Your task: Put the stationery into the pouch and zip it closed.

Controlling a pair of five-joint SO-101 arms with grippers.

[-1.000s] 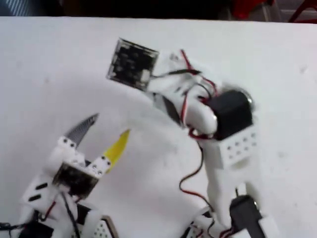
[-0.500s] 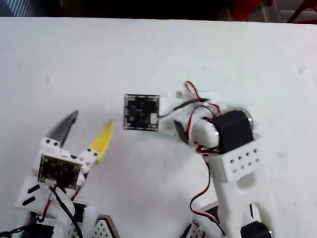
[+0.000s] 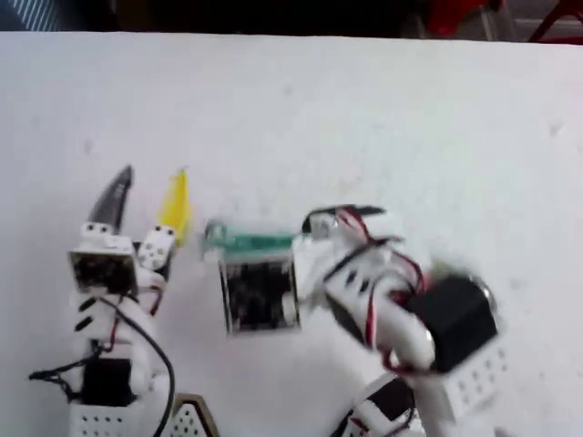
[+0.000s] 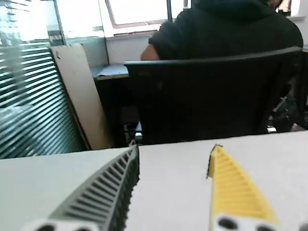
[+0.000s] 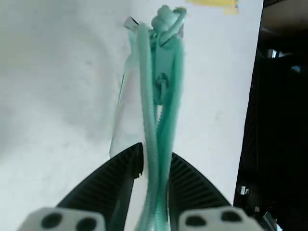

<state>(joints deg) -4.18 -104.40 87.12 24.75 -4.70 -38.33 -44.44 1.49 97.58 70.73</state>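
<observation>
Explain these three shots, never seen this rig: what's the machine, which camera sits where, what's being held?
Two robot arms sit side by side at a white table. The high view looks down from a fixed camera. The other two pictures come from a camera on each arm's wrist, looking along its fingers. The left gripper, with one grey and one yellow finger, is open and holds nothing. The right gripper, with black fingers, is shut on the pouch at its green zip edge. In the high view the pouch is the green strip near the yellow finger.
</observation>
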